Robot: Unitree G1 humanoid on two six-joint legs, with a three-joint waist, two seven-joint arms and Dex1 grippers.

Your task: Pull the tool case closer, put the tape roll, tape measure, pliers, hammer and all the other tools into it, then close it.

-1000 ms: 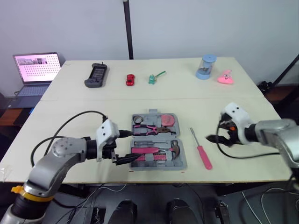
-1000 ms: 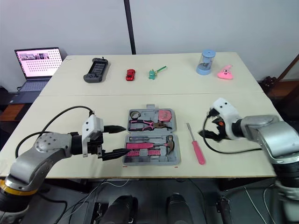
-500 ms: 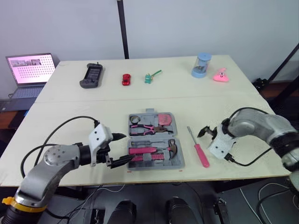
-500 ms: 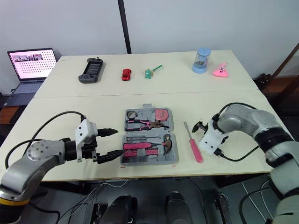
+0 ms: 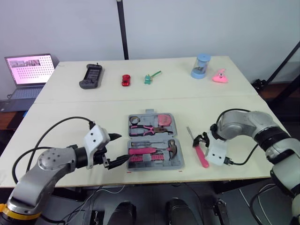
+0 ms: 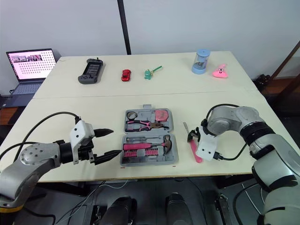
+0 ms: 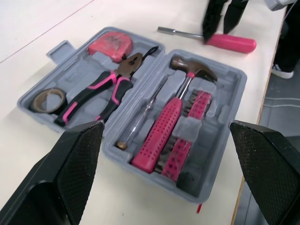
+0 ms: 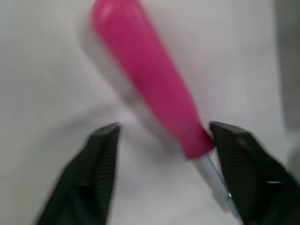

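Observation:
The grey tool case (image 5: 180,160) lies open near the table's front edge. In it are the tape roll (image 7: 46,99), pink tape measure (image 7: 110,42), pliers (image 7: 105,89), hammer (image 7: 174,119) and a row of bits (image 7: 188,136). My left gripper (image 5: 118,148) is open just left of the case, empty. A pink-handled screwdriver (image 5: 203,157) lies on the table right of the case. My right gripper (image 5: 200,139) is open and points down over it; its fingers (image 8: 96,171) straddle the handle (image 8: 150,93) near the shaft.
Along the far side stand a game controller (image 5: 90,76), red toy car (image 5: 125,79), green toy (image 5: 150,78), blue cylinder (image 5: 200,66) and pink toy (image 5: 219,76). A laptop (image 5: 28,70) sits off the table's left. A black pole (image 5: 122,28) rises behind.
My right gripper has swung left and turned down onto the screwdriver's handle. The left gripper has drawn slightly back from the case's left edge. The camera has shifted.

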